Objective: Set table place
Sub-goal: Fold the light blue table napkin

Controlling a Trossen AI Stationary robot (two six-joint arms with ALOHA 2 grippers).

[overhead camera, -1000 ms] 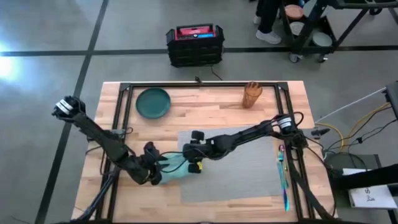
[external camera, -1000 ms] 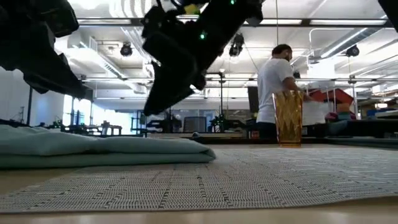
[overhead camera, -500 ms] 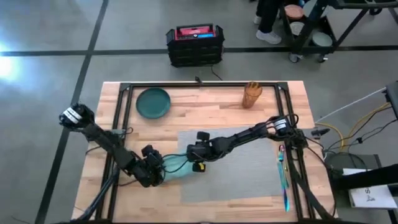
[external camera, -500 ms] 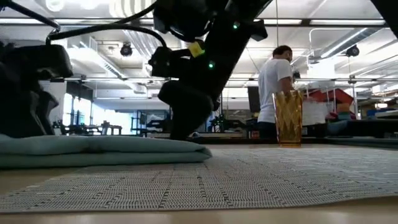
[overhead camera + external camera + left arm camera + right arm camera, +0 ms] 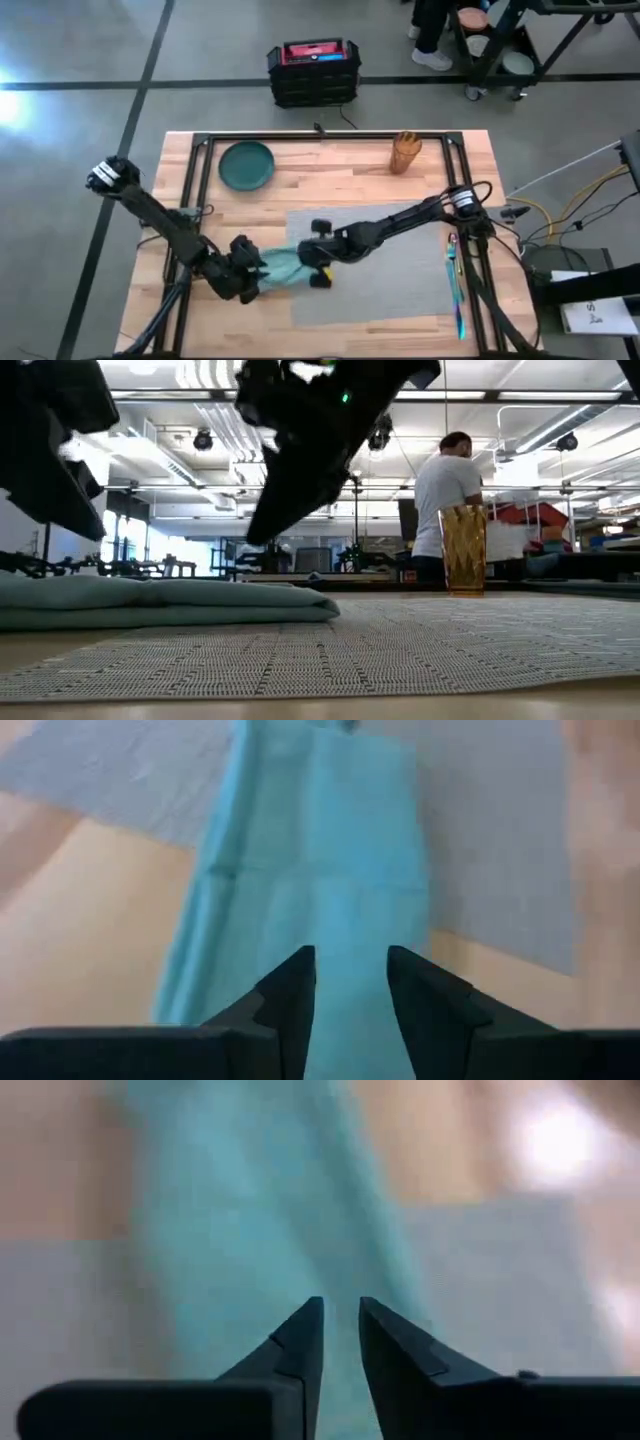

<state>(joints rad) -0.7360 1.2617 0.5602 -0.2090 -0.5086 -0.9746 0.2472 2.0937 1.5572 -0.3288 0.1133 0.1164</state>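
Meanwhile: both end effectors over the napkin

Across the wooden surface point(image 5: 340, 168) the grey placemat point(image 5: 400, 270) lay lower centre. At its left edge sat the teal napkin point(image 5: 285, 268). Left end effector point(image 5: 250, 272) and right end effector point(image 5: 318, 262) hovered above it, fingers narrowly parted, empty.

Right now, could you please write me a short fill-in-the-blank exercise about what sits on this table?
1. The folded teal napkin lies across the placemat's ____ edge in the high view.
2. The amber glass stands upright on the ____, off the placemat.
3. The dark green plate holds ____.
4. Both the left tool and the right tool hover over the ____.

Missing words: left; table; nothing; napkin
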